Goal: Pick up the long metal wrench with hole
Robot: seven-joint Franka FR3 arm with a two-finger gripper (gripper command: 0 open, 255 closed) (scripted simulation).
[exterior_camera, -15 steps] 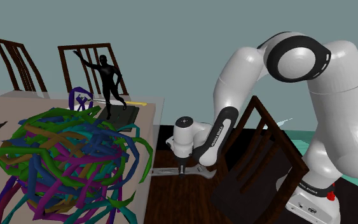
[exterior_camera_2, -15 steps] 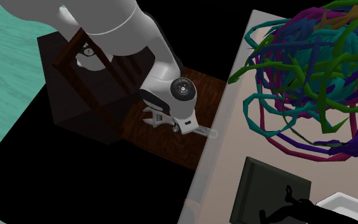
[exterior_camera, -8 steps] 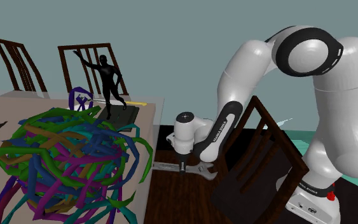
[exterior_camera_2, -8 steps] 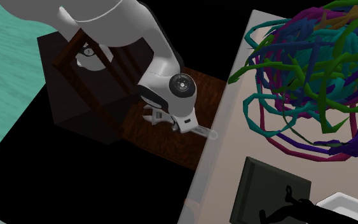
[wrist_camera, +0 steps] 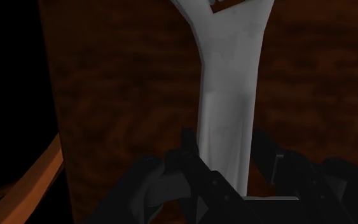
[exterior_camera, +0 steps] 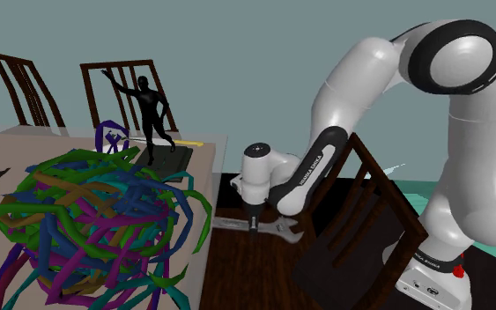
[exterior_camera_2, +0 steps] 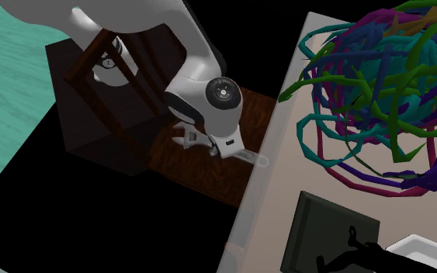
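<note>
A long grey metal wrench (exterior_camera: pixel 277 230) with an open jaw at one end hangs level, just above a dark wooden seat (exterior_camera: pixel 246 269). My gripper (exterior_camera: pixel 254 225) is shut on the middle of its shaft, pointing straight down. In the second exterior view the wrench (exterior_camera_2: pixel 251 159) sticks out from under the white hand, its handle end reaching toward the table edge, with the gripper (exterior_camera_2: pixel 223 150) over it. In the wrist view the pale shaft (wrist_camera: pixel 228 108) runs away from the gripper (wrist_camera: pixel 229 170), clasped between the black fingers (wrist_camera: pixel 189 153).
A beige table (exterior_camera: pixel 203 163) beside the seat carries a big tangle of coloured strips (exterior_camera: pixel 87 220) and a black figurine (exterior_camera: pixel 151 114) on a dark slab. Two dark chairs (exterior_camera: pixel 118 88) stand behind it. A tilted dark chair frame (exterior_camera: pixel 369 211) leans close to the arm.
The arm has risen and swung slightly toward the shoulder view's right, lifting the wrench off the seat. The fingers finished closing on the shaft.
</note>
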